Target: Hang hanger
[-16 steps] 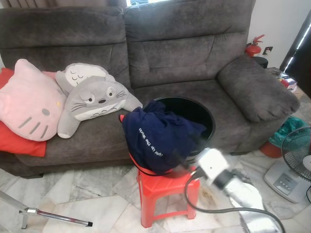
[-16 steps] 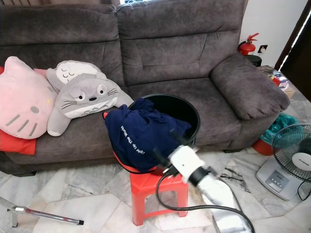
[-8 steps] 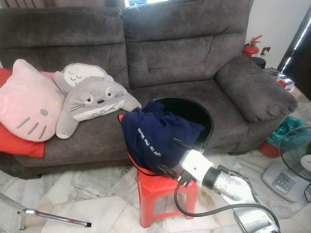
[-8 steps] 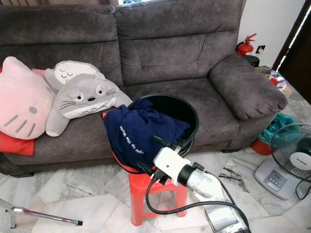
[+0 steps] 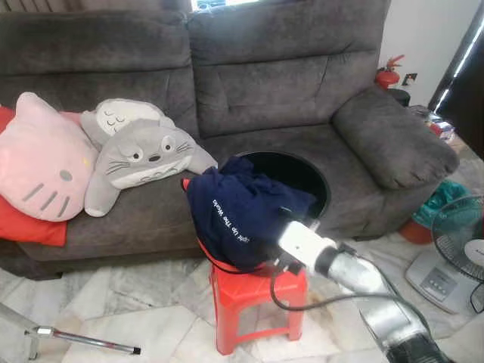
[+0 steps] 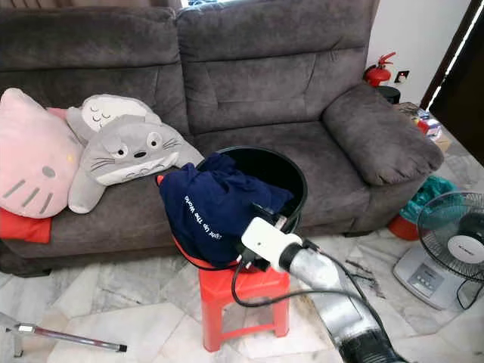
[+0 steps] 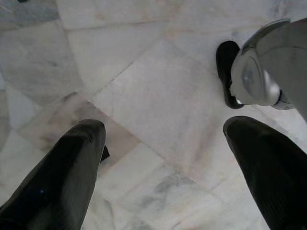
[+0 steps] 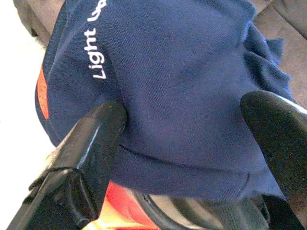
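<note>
- On the red plastic stool [image 5: 253,302] in front of the sofa [image 5: 249,83] sits a black round basket [image 5: 314,178], and a navy blue shirt [image 5: 234,215] with white lettering is draped over its near rim, hanging down toward the stool seat.
- An orange-red edge, possibly part of a hanger, peeks from under the shirt's lower left side; whether it is a hanger cannot be told from these views.
- The right gripper [image 8: 187,143] is pressed up against the shirt's lower front, its two black fingers [image 8: 91,143] spread wide with the navy cloth spanning the gap between them; they have not closed on the fabric.
- The right arm [image 6: 325,283] reaches in from the lower right, a black cable looping under its wrist in front of the stool.
- The left gripper [image 7: 165,163] hangs idle over the marble floor [image 7: 144,72], its fingers wide apart with nothing between them.
- On the sofa's left seat lie a grey Totoro plush [image 5: 144,155], a pink cat-face cushion [image 5: 41,155] and a red cushion [image 5: 30,227] under it.
- To the right stand a floor fan [image 5: 457,253] and, by the wall, a red fire extinguisher [image 5: 389,73].
- A metal bar [image 5: 83,339] lies on the floor at lower left.
</note>
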You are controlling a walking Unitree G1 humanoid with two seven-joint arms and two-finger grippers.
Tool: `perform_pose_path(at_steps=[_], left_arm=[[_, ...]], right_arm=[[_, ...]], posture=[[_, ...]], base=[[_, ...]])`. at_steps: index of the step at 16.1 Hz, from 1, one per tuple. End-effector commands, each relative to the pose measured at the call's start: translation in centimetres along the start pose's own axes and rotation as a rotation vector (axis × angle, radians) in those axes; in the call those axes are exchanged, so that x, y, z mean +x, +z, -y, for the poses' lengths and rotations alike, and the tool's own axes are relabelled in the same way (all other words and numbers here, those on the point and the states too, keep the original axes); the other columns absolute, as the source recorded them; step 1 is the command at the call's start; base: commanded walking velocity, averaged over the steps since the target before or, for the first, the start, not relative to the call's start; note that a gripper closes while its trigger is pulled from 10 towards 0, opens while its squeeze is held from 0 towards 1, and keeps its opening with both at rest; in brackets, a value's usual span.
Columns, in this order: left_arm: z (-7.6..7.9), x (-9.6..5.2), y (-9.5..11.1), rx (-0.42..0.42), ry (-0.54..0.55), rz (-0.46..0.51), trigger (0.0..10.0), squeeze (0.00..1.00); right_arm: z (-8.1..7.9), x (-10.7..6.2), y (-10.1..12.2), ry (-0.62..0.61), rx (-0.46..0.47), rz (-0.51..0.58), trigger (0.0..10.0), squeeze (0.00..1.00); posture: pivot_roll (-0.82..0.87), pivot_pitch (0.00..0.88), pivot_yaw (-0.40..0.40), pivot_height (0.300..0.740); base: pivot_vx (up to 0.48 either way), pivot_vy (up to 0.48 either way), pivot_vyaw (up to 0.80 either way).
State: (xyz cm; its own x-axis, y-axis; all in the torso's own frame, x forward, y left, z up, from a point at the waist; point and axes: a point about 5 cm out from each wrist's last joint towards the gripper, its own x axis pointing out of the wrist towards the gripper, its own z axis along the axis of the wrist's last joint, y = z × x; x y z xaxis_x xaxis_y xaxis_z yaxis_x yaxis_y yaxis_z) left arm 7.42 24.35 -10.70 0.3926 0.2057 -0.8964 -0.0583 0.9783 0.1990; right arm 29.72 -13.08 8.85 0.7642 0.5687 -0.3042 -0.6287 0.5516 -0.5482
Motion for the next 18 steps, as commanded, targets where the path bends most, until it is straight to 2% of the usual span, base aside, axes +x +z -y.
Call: perform_pose_path(at_steps=[1,3,8,9,10,11,18], left_arm=[[0.4,0.0,-0.4,-0.007,0.005,-0.017,10.0,0.0],[0.9,0.0,-0.4,-0.01,0.005,-0.018,10.0,0.0],[0.7,-0.1,-0.6,-0.011,0.009,-0.023,10.0,0.0],[-0.6,-0.3,-1.3,-0.016,0.022,-0.031,10.0,0.0],[-1.3,-0.5,-1.5,-0.017,0.027,-0.034,10.0,0.0],[-1.3,-0.5,-1.6,-0.014,0.024,-0.035,10.0,0.0],[0.1,-0.1,-0.7,-0.004,0.007,-0.025,10.0,0.0]], right_arm=[[-0.4,0.6,0.4,0.026,-0.001,0.022,10.0,0.0],[-0.4,1.3,1.1,0.047,-0.009,0.045,10.0,0.0],[-0.3,1.8,1.4,0.057,-0.016,0.066,10.0,0.0],[-0.6,2.0,0.9,0.079,-0.037,0.03,1.2,0.0],[-0.7,2.0,0.5,0.082,-0.052,-0.005,0.4,0.0],[-0.6,2.0,0.1,0.072,-0.04,-0.034,0.0,0.0],[-0.6,1.8,-0.3,0.066,-0.05,-0.049,0.0,0.0]], posture=[[-0.17,0.0,0.033,0.74],[-0.16,0.0,0.028,0.74],[-0.16,0.0,0.027,0.74],[-0.16,0.0,0.024,0.74],[-0.16,0.0,0.024,0.74],[-0.16,0.0,0.023,0.74],[-0.16,0.0,0.027,0.74]], base=[[0.0,0.0,0.0],[0.0,0.0,0.0],[0.0,0.0,0.0],[0.0,0.0,0.0],[0.0,0.0,0.0],[0.0,0.0,0.0],[0.0,0.0,0.0]])
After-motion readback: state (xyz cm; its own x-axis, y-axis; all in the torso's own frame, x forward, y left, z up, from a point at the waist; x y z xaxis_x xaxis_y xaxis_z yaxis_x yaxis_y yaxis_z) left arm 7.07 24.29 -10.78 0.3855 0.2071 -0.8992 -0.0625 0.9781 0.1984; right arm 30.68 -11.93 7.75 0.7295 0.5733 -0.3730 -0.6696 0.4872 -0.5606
